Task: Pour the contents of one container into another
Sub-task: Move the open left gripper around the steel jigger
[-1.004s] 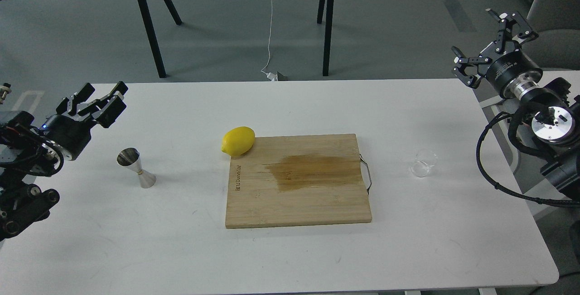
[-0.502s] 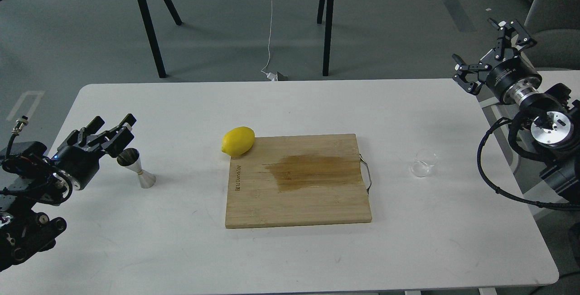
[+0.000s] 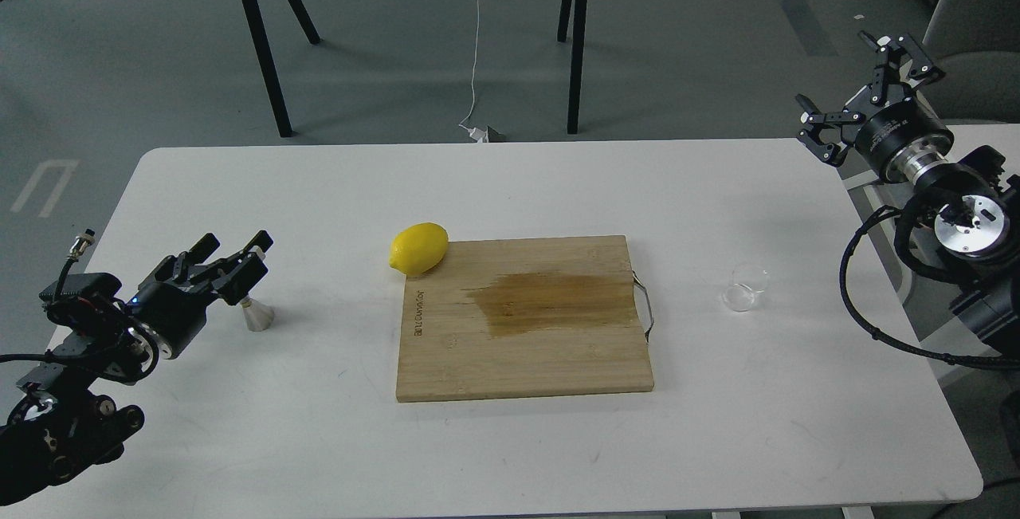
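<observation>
Left end effector (image 3: 239, 252) first: it sits low over the left part of the counter (image 3: 510, 184), fingers parted to a moderate width with nothing between them, and it covers the upper cone of the jigger (image 3: 256, 316), so only the lower cone shows beneath the fingertips. That looks to me like a lineup to take the steel measure around its upper cone, though whether the fingers touch metal I cannot tell. Moving right, the lemon (image 3: 418, 248) rests at the far left corner of the cutting board (image 3: 526, 359), touching its edge and partly on it; it plays no part in the pour and just happens to lie between the two vessels. The board lies flat mid-counter with a dark wet stain (image 3: 550, 302) across its centre and a wire handle on its right side. Further right, well apart from the board, stands the glass tumbler (image 3: 745, 288), upright on the bare counter, untouched; whether it holds liquid is too faint to say. Far right, the right end effector (image 3: 865, 76) is held high off the counter edge, fingers spread wide and empty, well back from the tumbler. My read: nothing is grasped, the two vessels stand at opposite ends, so the pour has not begun.
</observation>
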